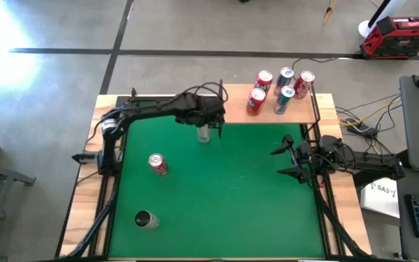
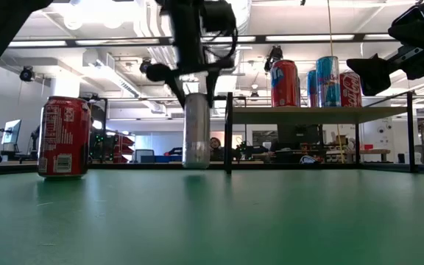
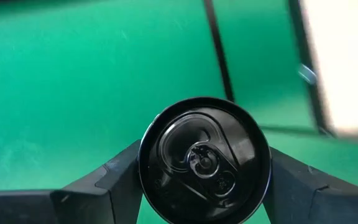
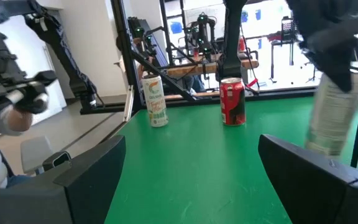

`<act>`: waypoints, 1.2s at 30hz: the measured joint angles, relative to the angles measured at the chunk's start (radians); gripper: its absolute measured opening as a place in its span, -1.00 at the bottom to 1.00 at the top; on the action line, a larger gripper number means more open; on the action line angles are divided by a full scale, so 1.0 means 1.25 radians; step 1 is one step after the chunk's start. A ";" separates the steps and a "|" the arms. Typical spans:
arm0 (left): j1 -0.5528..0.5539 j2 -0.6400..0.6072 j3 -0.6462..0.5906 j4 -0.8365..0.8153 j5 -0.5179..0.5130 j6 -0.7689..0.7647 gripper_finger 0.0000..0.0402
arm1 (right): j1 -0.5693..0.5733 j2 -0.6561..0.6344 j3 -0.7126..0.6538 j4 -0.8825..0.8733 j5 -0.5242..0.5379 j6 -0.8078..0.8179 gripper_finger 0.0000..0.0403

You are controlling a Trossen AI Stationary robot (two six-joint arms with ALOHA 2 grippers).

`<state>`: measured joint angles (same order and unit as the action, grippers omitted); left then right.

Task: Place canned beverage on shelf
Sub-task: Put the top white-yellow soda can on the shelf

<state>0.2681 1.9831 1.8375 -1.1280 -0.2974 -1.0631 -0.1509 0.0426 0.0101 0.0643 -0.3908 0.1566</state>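
Note:
A slim silver can [image 2: 196,131] hangs upright over the far middle of the green mat [image 1: 224,196], with my left gripper [image 3: 204,177] shut on its top end. The can's dark lid [image 3: 204,158] fills the left wrist view. The shelf [image 1: 297,115], a light-wood board on black rails, stands at the far right and carries several cans [image 1: 281,91]. My right gripper [image 1: 285,160] waits open at the mat's right side, level and with nothing between its fingers. My left gripper pinches the silver can's side wall just below the top rim [image 3: 144,167] between its two fingers [image 3: 120,180], one on each side. The fingers come from above, slanting steeply down. The can hangs upright, its base clear of the mat.
A red can [image 1: 158,164] stands on the left half of the mat, and a white-and-green can [image 4: 156,99] stands near the front left. A black post of the shelf [image 2: 228,132] rises just right of the held can. The mat's middle and right lie bare.

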 joint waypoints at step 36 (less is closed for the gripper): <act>-0.255 0.248 0.394 -0.333 -0.103 -0.727 0.23 | 0.000 0.000 0.000 0.000 0.000 0.000 0.78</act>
<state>-0.0504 2.2929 2.3295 -1.5446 -0.4267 -1.9724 -0.1513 0.0425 0.0101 0.0643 -0.3912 0.1570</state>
